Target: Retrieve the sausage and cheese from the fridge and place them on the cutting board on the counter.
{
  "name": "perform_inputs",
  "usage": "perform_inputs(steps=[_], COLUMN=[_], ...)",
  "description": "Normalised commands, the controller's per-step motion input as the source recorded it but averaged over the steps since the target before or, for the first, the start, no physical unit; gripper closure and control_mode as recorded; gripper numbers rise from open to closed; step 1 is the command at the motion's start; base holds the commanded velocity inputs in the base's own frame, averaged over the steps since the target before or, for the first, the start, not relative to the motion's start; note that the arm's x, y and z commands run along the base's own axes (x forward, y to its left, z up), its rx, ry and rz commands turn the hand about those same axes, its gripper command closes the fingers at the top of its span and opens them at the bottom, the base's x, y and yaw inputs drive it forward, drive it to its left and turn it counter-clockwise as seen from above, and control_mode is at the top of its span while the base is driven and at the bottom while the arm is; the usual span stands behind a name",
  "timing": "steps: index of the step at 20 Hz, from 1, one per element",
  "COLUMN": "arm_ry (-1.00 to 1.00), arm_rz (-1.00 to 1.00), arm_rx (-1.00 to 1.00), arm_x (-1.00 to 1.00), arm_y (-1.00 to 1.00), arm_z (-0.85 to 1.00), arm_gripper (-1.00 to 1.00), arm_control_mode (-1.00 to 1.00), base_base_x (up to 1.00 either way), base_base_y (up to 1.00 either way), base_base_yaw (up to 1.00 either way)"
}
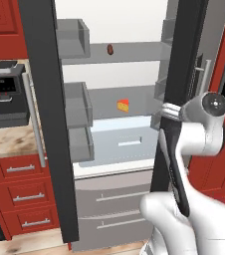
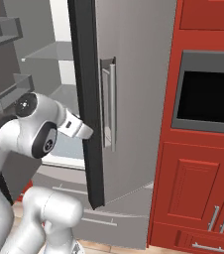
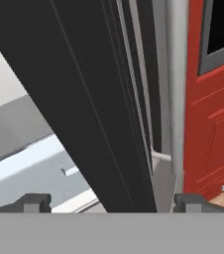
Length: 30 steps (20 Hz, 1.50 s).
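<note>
The fridge (image 1: 115, 164) stands with both doors swung out. A dark reddish-brown sausage (image 1: 110, 49) lies on its upper shelf, and a yellow-orange cheese wedge (image 1: 123, 105) sits on the shelf below. My gripper (image 3: 112, 202) is open at the right door's dark edge (image 3: 91, 114), one fingertip (image 3: 32, 202) on the fridge side and the other on the door's outer face. From the right base view the hand (image 2: 77, 127) meets that door edge at handle height. The counter (image 1: 5, 142) lies left of the fridge. The cutting board is out of view.
A black coffee machine (image 1: 5, 94) stands on the counter over red drawers (image 1: 22, 194). Right of the fridge, red cabinets hold a built-in black oven (image 2: 208, 94). The right door's bar handle (image 2: 112, 104) is just beyond my hand. The left door's dark edge (image 1: 47, 114) juts toward me.
</note>
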Motion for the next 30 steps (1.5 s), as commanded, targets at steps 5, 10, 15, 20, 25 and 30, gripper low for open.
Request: perform_inputs(steps=[5,10,15,20,25,30], arm_ry=[0.05,0.0,-0.02,-0.04,-0.23,-0.07], arm_rz=[-0.38,-0.39,-0.2,-0.23,-0.32,-0.55], arm_rx=[0.21,0.23,0.34,0.38,0.12,0.08], arm_x=[0.24,0.31,0.42,0.44,0.42,0.38], arm_y=[0.4,0.27,0.17,0.11,0.04,0.09], arm_z=[0.0,0.01,0.01,0.0,-0.06,-0.02], arm_gripper=[-1.0,-1.0,-1.0,-1.0,-1.0,-1.0], arm_control_mode=[-1.0,-1.0,-1.0,-1.0,-1.0,-1.0], base_base_x=[0.0,0.0,0.0,0.0,0.0,0.0], base_base_y=[0.0,0.0,0.0,0.0,0.0,0.0], base_base_yaw=[0.0,0.0,0.0,0.0,0.0,0.0])
